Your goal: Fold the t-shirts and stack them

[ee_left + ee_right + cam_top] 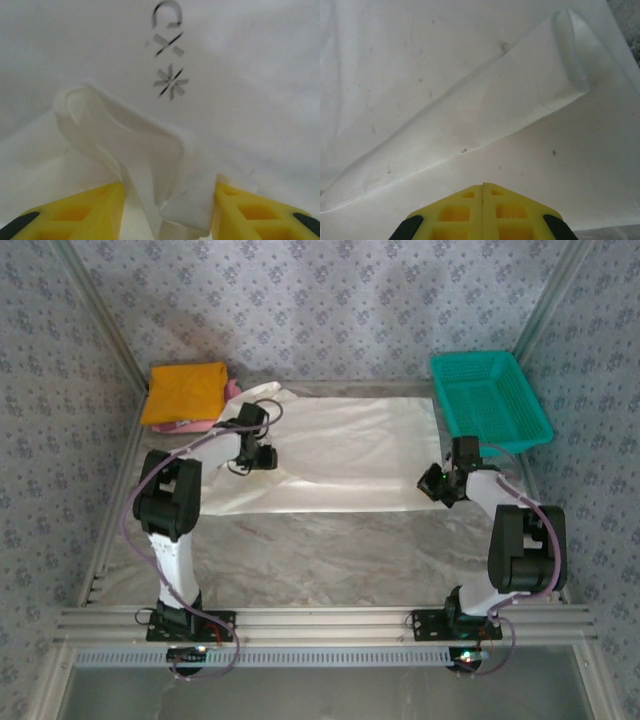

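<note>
**Top external:** the white t-shirt [350,455] lies spread on the tabletop [330,560], long axis left to right, spanning both arms. An orange shirt [183,392] sits folded at the far left and a teal basket [490,400] at the far right. The left tool [258,455] is over the shirt's left end, the right tool [437,485] at its near right edge.

**Left wrist:** the yellow fingers [85,210] stand apart, with a loose hump of cloth between them (open, by appearance).

**Right wrist:** this tool is closed tip to tip with nothing visibly pinched. A sleeve [570,55] lies ahead, slanting toward the view's upper right.
</note>
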